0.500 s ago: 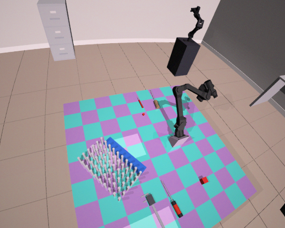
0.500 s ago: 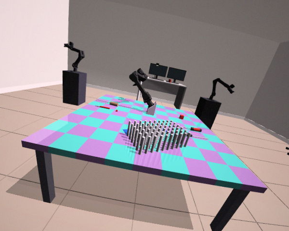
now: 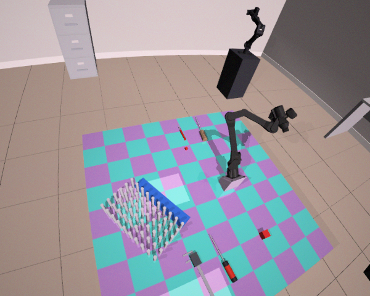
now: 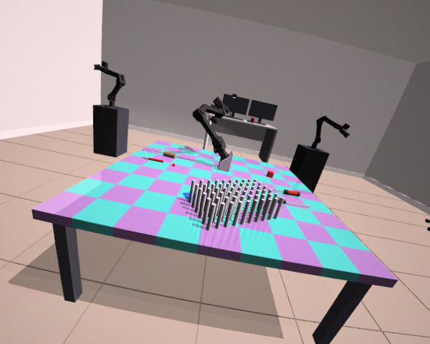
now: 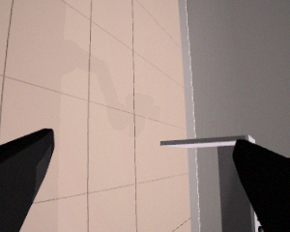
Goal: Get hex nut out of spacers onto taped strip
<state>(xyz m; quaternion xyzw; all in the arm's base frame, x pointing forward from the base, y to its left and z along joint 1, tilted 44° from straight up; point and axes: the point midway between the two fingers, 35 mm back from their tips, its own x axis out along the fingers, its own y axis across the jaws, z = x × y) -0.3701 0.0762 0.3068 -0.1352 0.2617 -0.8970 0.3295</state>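
Note:
The metal spacers point(image 3: 154, 258) point(image 4: 208, 218) stand upright in a dense block. The blue taped strip point(image 3: 177, 208) point(image 4: 185, 194) runs along their arm-facing side. I cannot make out the nut in any view. My gripper point(image 3: 289, 121) point(image 5: 146, 143) is open and empty, raised high beyond the table's edge, far from spacers and tools. A grey tool with a dark pronged head point(image 3: 195, 259) and a red-and-black-handled tool point(image 3: 229, 271) point(image 4: 292, 193) lie beside the field. A wooden-handled tool point(image 3: 203, 135) point(image 4: 169, 154) and a thin red-handled tool point(image 3: 182, 134) point(image 4: 155, 160) lie farther off.
A red cube point(image 3: 264, 234) point(image 4: 270, 173) and a smaller red piece point(image 3: 186, 148) point(image 4: 173, 164) lie on the checkered table point(image 3: 115, 274) point(image 4: 178, 229). The arm's base point(image 3: 232, 182) point(image 4: 225, 163) stands on it. A desk point(image 4: 241, 123) and pedestals with other arms stand away from the table.

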